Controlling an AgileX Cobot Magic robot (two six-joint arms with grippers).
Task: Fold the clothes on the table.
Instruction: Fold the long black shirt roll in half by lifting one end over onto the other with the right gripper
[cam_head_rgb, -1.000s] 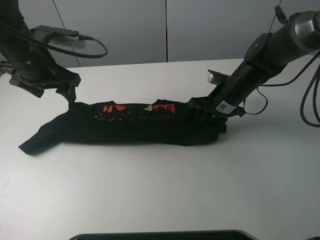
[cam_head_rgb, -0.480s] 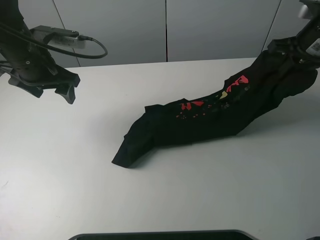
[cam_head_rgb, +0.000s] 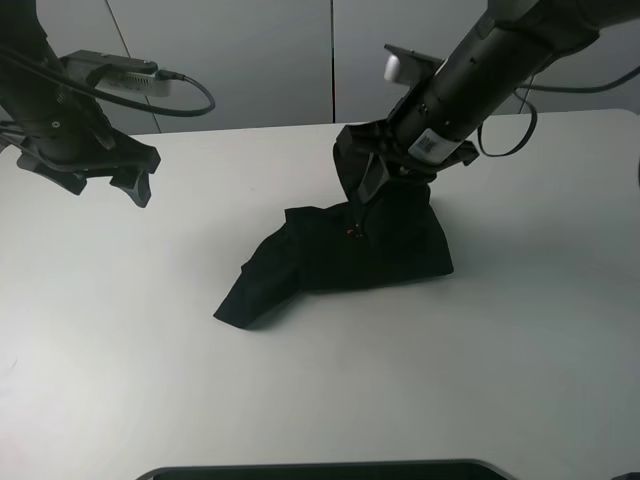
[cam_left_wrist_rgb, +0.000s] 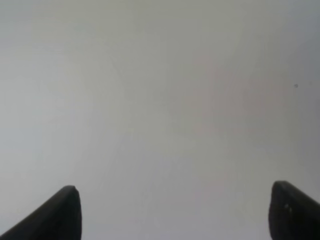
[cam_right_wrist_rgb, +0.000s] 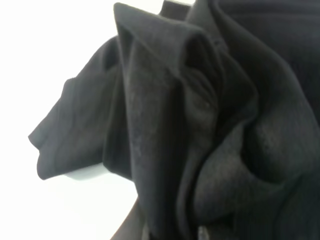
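Spreading wide and white under everything, table (cam_head_rgb: 500, 380). Lying bunched and doubled over near its middle, black shirt (cam_head_rgb: 340, 255), one end trailing toward the near left, far end raised off the top and pinched in the clenched right gripper (cam_head_rgb: 368, 172). Hanging well off to the left above the top, left gripper (cam_left_wrist_rgb: 174, 200), jaws released wide.
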